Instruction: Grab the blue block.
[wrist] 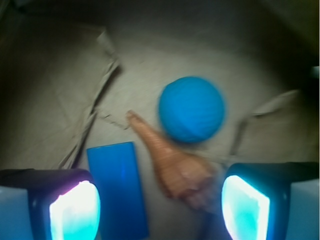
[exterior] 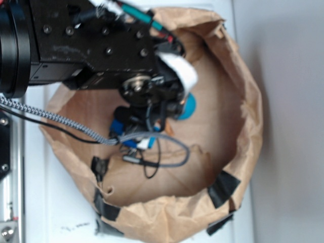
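Hanging low inside the bag, the gripper stood wide open, nothing between its jaws. From the wrist view I could see both lit fingertips at the bottom of the picture, well apart, with bare paper floor and clutter in the gap.

What mattered was how the block lay against that gap. It sat flat on the paper, just beside the inner edge of the finger on the left of the wrist picture, not centred. Its long axis ran nearly straight away from the camera, across the line joining the two fingers, tilted only slightly. So the jaws would close on its narrow width, which looked right for a pinch.

Next to it, toward the middle and the other finger, lay the shell, pointed end aimed away and to the left, its fat end near the finger on the right of the picture. I could not tell whether shell and block touched; they looked close. Beyond the shell sat the ball, farther off and clear of the jaws.

My judgement was that the gripper needed to slide sideways toward the block, so the block stood mid-gap and the shell fell outside, before dropping. Closing as it stood risked catching the shell too.

From the outside view the arm hid nearly all of this.
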Robot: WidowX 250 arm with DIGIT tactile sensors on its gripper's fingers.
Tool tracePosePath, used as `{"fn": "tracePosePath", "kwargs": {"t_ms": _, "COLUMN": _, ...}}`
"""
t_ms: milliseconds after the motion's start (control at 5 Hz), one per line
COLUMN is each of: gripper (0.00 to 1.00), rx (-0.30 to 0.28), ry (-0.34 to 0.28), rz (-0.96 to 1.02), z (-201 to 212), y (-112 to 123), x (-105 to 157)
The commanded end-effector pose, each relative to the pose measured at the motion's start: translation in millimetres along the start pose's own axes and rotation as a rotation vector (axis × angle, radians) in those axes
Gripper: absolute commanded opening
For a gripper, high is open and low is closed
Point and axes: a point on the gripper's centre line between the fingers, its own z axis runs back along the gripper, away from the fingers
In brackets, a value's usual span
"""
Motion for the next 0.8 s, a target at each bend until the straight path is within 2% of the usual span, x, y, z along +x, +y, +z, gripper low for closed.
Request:
{"fn": "tracePosePath", "kwargs": {"t_ms": 0, "gripper": 1.00, "rx": -0.057, "ry": 0.004, "rz": -0.042, "z": 0, "y": -22, "x": -9}}
{"fn": "tracePosePath", "kwargs": {"t_ms": 200, "gripper": 1.00, "rx": -0.068, "ry": 0.029, "rz": -0.067, "z": 6, "y": -24, "x": -8}}
{"fn": "tracePosePath", "kwargs": {"t_ms": 400, "gripper": 1.00, "rx": -0.068, "ry": 0.046, "rz": -0.071, "z": -5, "y": -25, "x": -9}}
{"fn": "tracePosePath", "kwargs": {"t_ms": 600, "gripper": 1.00, "rx": -0.036, "ry": 0.050, "rz": -0.074, "z": -20, "y": -29, "x": -11}}
